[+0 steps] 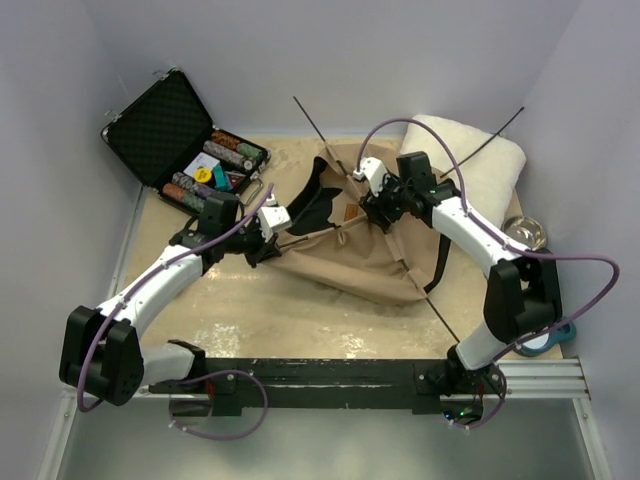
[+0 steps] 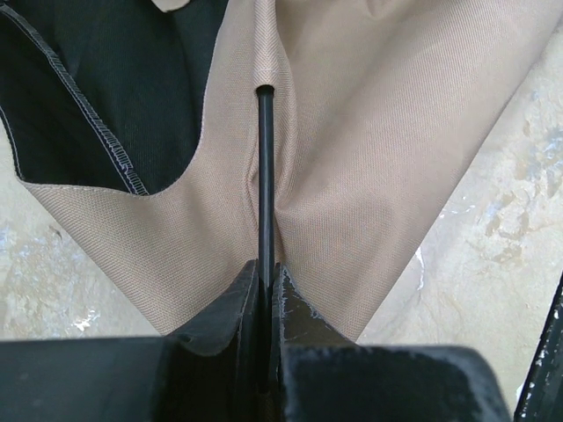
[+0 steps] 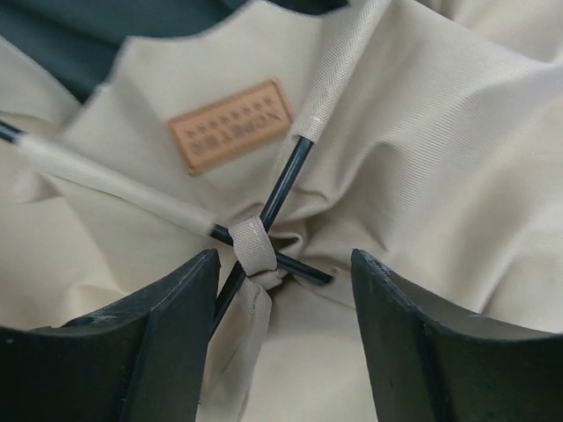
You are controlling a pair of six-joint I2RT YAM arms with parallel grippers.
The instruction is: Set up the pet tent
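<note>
From the overhead camera I see the pet tent (image 1: 350,255) lying collapsed in a tan heap in the middle of the tabletop (image 1: 250,315), between the two arms. Some black underside shows at its far left. The thin black poles (image 1: 310,118) stick out past the fabric at the far side. My left fingers (image 1: 263,248) are at the tent's left edge and my right fingers (image 1: 378,213) are down over its middle. An open black case (image 1: 160,125) sits in the far left corner and a white cushion (image 1: 480,160) is at the far right.

On the left wrist camera, the left fingers (image 2: 295,308) are pinched tight on one pole (image 2: 265,176), just short of where it enters its tan sleeve (image 2: 264,66).

On the right wrist camera, the right fingers (image 3: 180,321) stand wide apart and hold nothing. They straddle the spot where the two poles cross under a small fabric loop (image 3: 252,241). The brown patch (image 3: 230,126) lies just beyond it.
</note>
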